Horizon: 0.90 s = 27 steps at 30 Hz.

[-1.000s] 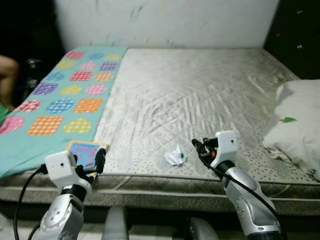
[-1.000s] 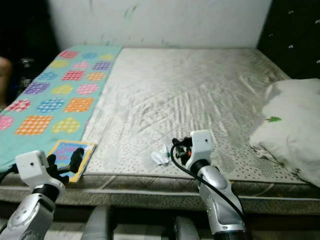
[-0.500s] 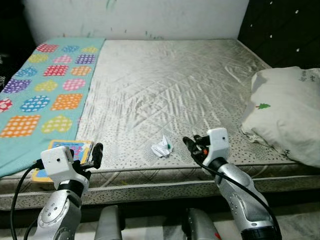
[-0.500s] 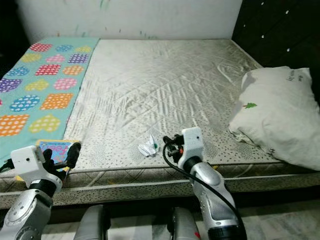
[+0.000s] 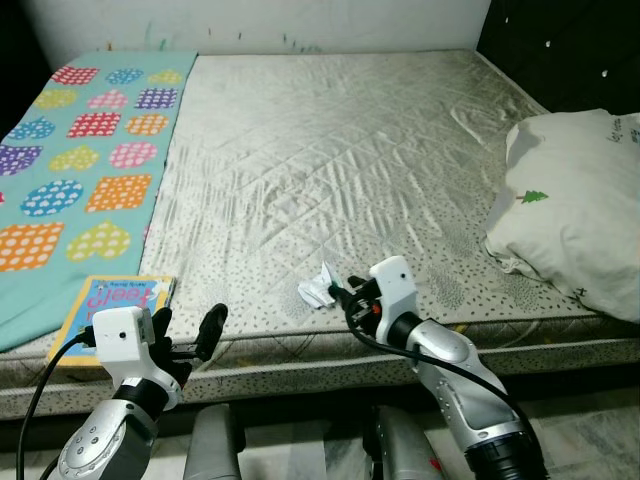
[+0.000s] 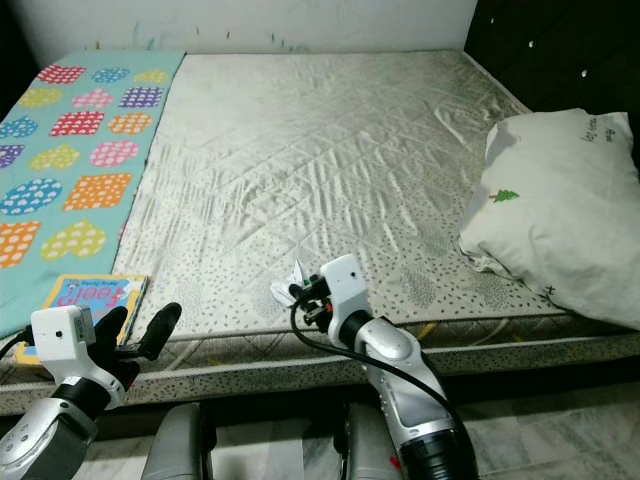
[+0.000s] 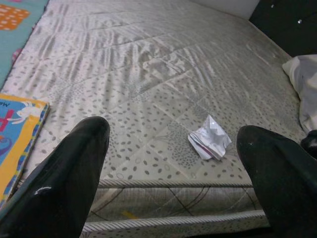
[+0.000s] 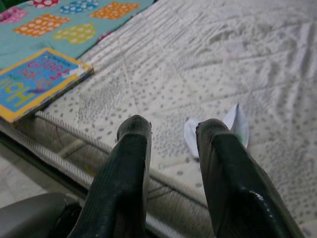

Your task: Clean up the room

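The crumpled white wrapper (image 5: 319, 289) is small and creased, with a green spot that may be print, though too small to confirm. It lies on the grey quilted mattress (image 5: 330, 160) near the front edge. The right gripper (image 5: 338, 296) sits just beside it, fingers narrowly parted and empty, the scrap just beyond one fingertip. The left gripper (image 5: 186, 331) hovers at the mattress edge, fingers spread wide, empty. A picture book (image 5: 112, 311) lies beside it on the patterned sheet (image 5: 70, 160). A pillow (image 5: 572, 205) rests well apart.
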Motion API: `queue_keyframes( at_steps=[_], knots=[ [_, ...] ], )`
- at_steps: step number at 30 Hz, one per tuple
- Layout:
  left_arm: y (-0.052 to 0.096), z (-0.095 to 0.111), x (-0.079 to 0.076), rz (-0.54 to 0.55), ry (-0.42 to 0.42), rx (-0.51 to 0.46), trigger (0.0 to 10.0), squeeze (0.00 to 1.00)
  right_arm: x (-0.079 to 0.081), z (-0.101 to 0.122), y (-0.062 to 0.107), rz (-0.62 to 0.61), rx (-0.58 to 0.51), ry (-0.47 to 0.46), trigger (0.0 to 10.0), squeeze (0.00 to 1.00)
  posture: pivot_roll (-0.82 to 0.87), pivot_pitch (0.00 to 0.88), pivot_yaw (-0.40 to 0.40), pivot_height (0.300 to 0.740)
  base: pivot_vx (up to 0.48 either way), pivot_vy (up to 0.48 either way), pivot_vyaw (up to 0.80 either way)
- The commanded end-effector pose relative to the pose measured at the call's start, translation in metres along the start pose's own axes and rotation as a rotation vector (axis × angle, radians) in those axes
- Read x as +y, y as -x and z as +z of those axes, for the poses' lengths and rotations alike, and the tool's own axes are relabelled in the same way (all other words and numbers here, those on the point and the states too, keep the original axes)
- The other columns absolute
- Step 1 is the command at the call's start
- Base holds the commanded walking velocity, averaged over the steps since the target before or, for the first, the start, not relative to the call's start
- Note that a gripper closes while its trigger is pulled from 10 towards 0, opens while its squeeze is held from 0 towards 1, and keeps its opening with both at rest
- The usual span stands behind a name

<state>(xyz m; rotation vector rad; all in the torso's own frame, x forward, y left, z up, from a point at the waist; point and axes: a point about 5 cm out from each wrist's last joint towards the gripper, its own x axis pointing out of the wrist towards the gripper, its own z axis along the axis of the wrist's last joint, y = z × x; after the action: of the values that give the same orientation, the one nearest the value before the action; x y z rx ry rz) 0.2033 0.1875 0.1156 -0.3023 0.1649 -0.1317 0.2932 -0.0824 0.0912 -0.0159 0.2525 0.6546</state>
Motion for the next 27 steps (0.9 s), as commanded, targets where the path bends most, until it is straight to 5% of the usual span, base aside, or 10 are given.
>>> queue_keyframes(
  at_steps=[1, 15, 27],
  knots=[
    [0.003, 0.004, -0.001, 0.011, -0.013, -0.009, 10.0, 0.00, 0.000, 0.004, -0.004, 0.017, -0.013, 0.018, 10.0, 0.00, -0.03, 0.116, -0.024, 0.566, 0.000, 0.000, 0.00],
    [-0.002, 0.010, -0.001, 0.043, -0.040, -0.019, 10.0, 0.00, -0.006, 0.003, -0.008, -0.013, -0.043, -0.002, 10.0, 0.00, -0.04, 0.130, -0.009, 0.556, 0.000, 0.000, 0.00],
    [-0.006, 0.011, -0.001, 0.066, -0.051, -0.033, 10.0, 0.00, -0.006, 0.004, -0.010, -0.009, -0.063, -0.009, 10.0, 0.00, -0.04, 0.125, -0.013, 0.492, 0.000, 0.000, 0.00]
  ],
)
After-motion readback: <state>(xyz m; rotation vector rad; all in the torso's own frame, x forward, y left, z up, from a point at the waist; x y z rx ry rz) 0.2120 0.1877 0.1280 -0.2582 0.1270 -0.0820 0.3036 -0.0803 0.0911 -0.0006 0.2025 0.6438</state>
